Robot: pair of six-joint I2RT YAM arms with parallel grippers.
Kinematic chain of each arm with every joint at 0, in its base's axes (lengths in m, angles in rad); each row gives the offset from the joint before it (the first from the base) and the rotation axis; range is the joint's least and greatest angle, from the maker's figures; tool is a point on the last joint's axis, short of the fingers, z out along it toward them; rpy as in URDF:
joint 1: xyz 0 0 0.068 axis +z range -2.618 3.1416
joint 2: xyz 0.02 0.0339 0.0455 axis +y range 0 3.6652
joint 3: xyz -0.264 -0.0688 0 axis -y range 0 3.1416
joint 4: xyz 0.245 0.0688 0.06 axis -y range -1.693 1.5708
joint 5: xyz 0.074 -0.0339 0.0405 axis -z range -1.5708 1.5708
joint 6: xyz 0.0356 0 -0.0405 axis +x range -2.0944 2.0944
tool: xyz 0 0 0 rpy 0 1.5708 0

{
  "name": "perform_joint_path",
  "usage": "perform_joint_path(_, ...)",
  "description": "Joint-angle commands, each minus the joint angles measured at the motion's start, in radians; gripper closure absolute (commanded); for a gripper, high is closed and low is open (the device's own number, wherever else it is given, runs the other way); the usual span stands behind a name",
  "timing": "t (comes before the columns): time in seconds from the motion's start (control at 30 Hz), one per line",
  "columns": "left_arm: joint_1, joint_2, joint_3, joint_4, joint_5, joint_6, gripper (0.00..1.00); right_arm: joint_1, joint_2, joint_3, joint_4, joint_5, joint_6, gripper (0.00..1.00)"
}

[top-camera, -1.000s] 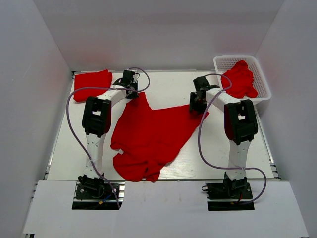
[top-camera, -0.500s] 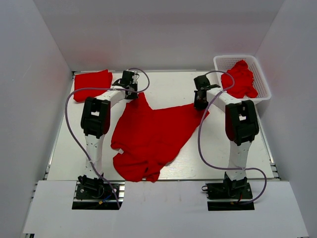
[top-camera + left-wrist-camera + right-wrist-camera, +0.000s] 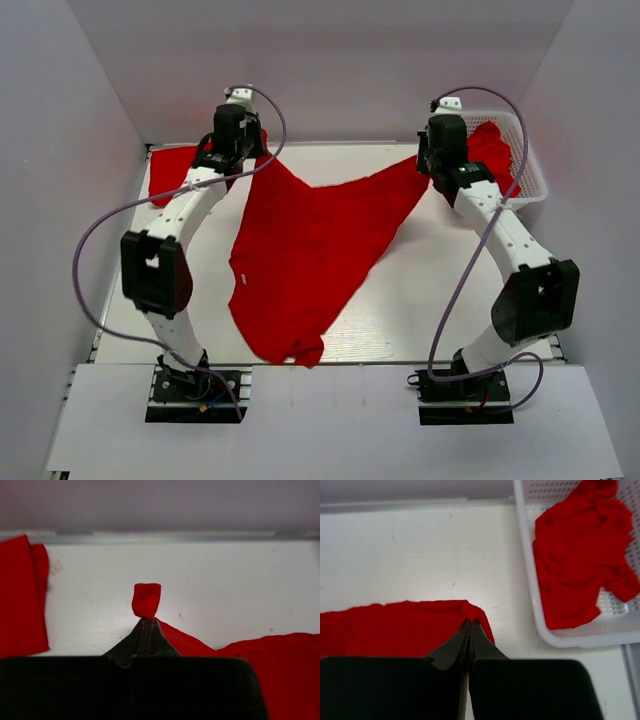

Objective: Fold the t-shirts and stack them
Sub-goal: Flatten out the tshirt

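Firmly | my left gripper (image 3: pixel 146 622) pinched tight a corner of the soft red t-shirt (image 3: pixel 310 240) | my right gripper (image 3: pixel 470 624) pinched another corner

Light: bright, even, probably from overhead.
Shadows: faint, soft-edged on table (image 3: pixel 400 310).
Wrist views: near jaws dark and blurred; far edge soft.
Top view: sharp throughout.

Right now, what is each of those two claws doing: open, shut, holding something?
Left gripper: shut, pinching one corner of the spread t-shirt.
Right gripper: shut, pinching the other far corner of the same shirt.
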Motion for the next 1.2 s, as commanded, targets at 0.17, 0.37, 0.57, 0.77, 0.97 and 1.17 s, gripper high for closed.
perform_joint_path(0.17, 0.005, -0.33, -0.026, 0.066, -0.183, 0.032, 1.0, -0.014, -0.195, 0.02, 0.142, 0.154, -0.176, 1.0)
perform_joint_path(0.37, 0.005, -0.523, -0.017, 0.086, -0.225, 0.092, 1.0, -0.023, -0.353, 0.044, 0.199, 0.174, -0.263, 1.0)
perform_joint_path(0.57, -0.004, -0.642, 0.035, 0.086, -0.225, 0.129, 1.0, -0.023, -0.442, 0.118, 0.197, 0.092, -0.334, 1.0)
perform_joint_path(0.77, -0.004, -0.738, 0.084, 0.063, -0.217, 0.148, 1.0, -0.022, -0.514, 0.209, 0.137, 0.032, -0.38, 1.0)
perform_joint_path(0.97, -0.004, -0.809, 0.174, 0.031, -0.162, 0.175, 1.0, -0.02, -0.626, 0.248, 0.062, -0.017, -0.398, 1.0)
perform_joint_path(1.17, -0.004, -0.835, 0.351, -0.032, -0.064, 0.223, 1.0, -0.02, -0.747, 0.278, -0.011, -0.1, -0.392, 1.0)
